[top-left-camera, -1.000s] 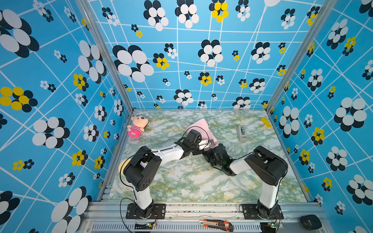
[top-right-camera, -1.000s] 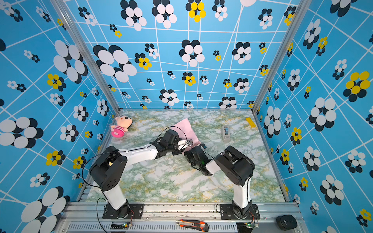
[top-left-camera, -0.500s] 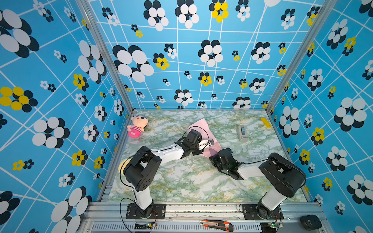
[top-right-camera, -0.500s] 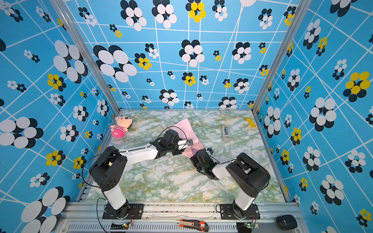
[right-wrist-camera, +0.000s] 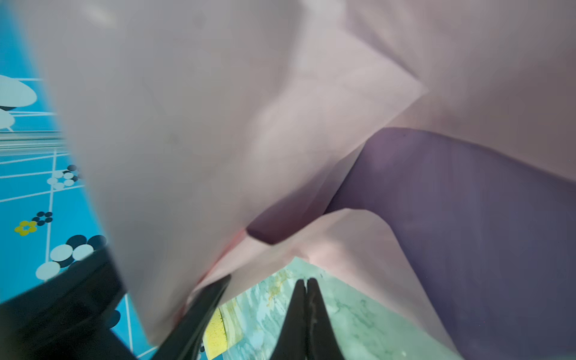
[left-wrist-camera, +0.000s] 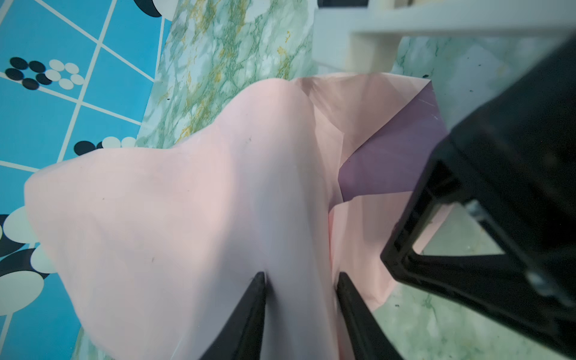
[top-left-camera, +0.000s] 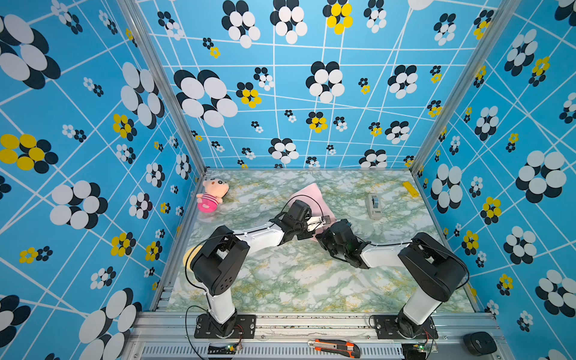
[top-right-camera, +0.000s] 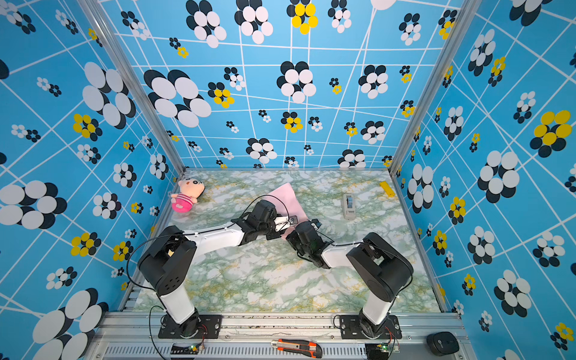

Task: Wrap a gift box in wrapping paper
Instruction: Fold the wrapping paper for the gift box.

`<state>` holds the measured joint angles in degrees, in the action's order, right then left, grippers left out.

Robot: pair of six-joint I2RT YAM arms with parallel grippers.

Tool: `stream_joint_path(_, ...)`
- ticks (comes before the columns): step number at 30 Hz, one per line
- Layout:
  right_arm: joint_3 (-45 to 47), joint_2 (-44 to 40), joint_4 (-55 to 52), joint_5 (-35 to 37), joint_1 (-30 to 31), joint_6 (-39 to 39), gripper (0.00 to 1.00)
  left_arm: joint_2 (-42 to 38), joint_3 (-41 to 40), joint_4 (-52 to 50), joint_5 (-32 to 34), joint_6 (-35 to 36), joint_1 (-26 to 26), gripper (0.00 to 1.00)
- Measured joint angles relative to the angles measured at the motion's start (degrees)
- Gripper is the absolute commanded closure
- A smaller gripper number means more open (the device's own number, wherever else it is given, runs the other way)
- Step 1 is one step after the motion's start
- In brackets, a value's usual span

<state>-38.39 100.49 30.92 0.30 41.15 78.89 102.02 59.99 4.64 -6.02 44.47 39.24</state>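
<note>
The wrapping paper (top-left-camera: 311, 193) (top-right-camera: 286, 194) lies mid-table, its pale pink face up and one corner pointing to the back wall. Its near part bulges up. My left gripper (top-left-camera: 324, 220) (top-right-camera: 291, 220) is shut on that bulge, and in the left wrist view its fingers (left-wrist-camera: 260, 290) press pink paper (left-wrist-camera: 187, 202) from both sides. A lilac fold (left-wrist-camera: 389, 162) shows beside it. My right gripper (right-wrist-camera: 307, 280) (top-left-camera: 346, 223) is shut on nothing, low over the marble just beside the paper's (right-wrist-camera: 218, 109) edge. The gift box is hidden.
A pink-striped plush doll (top-left-camera: 212, 194) lies at the back left. A grey tape dispenser (top-left-camera: 374, 205) stands right of the paper, with a yellow strip (top-left-camera: 410, 189) by the right wall. An orange utility knife (top-left-camera: 333, 346) rests on the front rail.
The right arm's elbow swung out to the right and came partly back, while its gripper stayed shut beside the paper. The left arm held still on the paper.
</note>
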Motion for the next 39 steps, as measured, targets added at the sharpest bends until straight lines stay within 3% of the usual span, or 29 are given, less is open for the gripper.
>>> stream_joint_path(9, 3.1, 1.29, 3.19, -0.42, 0.09, 1.79, 0.93, 0.04, 0.02, 0.0, 0.02, 0.0, 0.0, 0.62)
stream_joint_path(14, 7.15, -7.43, -3.17, -0.39, 0.07, 0.26, 0.81, 0.11, 0.09, -0.02, 0.0, 0.0, 0.0, 0.61)
stream_joint_path(18, 6.05, -20.04, -12.28, -0.31, -1.29, -6.03, 0.71, 0.11, 0.09, -0.07, 0.0, 0.02, 0.0, 0.61)
stream_joint_path(24, 4.15, -30.93, -21.14, -2.69, -13.09, -16.0, 0.48, 0.11, 0.11, -0.07, 0.02, 0.02, 0.07, 0.61)
stream_joint_path(30, 2.54, -23.06, -26.45, -9.88, -25.83, -25.51, 0.36, 0.15, 0.11, -0.07, 0.02, 0.0, 0.07, 0.62)
stream_joint_path(39, -8.94, -6.86, -26.86, -22.14, -27.04, -39.3, 0.29, 0.22, 0.2, -0.11, 0.02, 0.0, 0.07, 0.61)
